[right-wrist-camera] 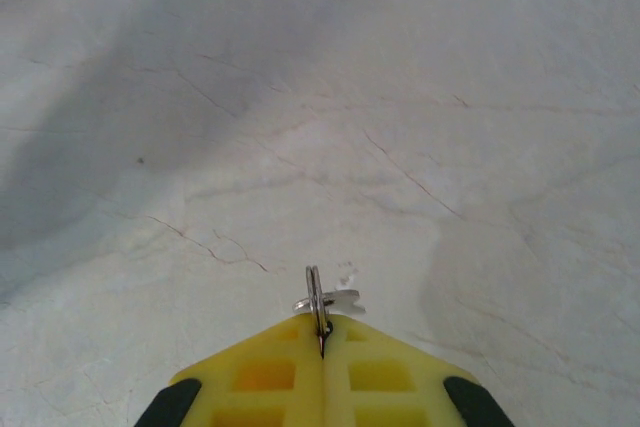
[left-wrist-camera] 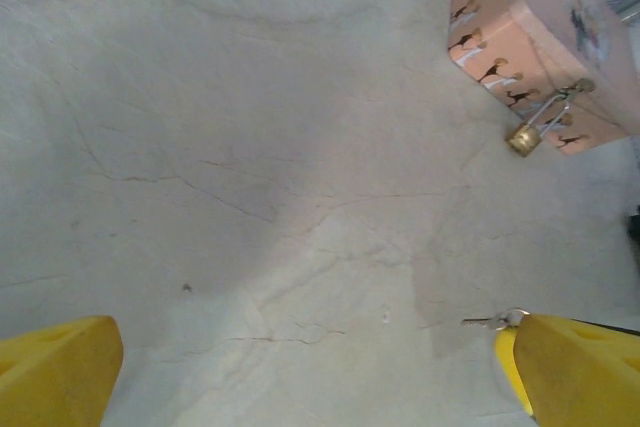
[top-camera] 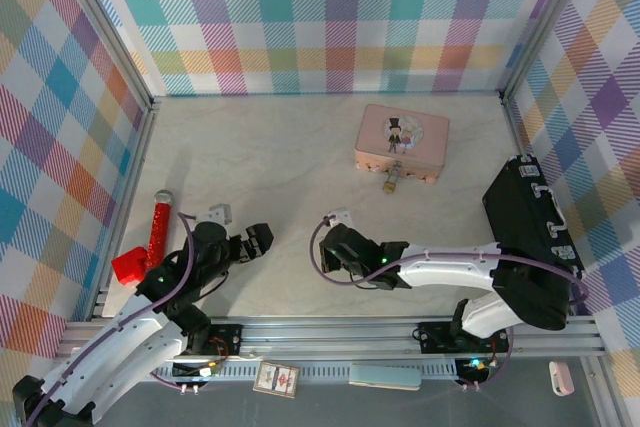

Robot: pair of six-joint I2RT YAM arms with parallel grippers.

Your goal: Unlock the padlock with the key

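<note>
At the tip of the right gripper (right-wrist-camera: 322,332) sits the key (right-wrist-camera: 328,299), pinched.

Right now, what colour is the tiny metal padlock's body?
Brass-gold padlock, clearest in the left wrist view.

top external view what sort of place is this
Probably a staged robot test cell, not a home: plaid panel walls box in a marble-look tabletop, and the left arm and right arm are bolted to a metal rail at its near edge.

From where I stand no lettering is legible; the pink tin (top-camera: 402,139) bears just cartoon pictures.
</note>
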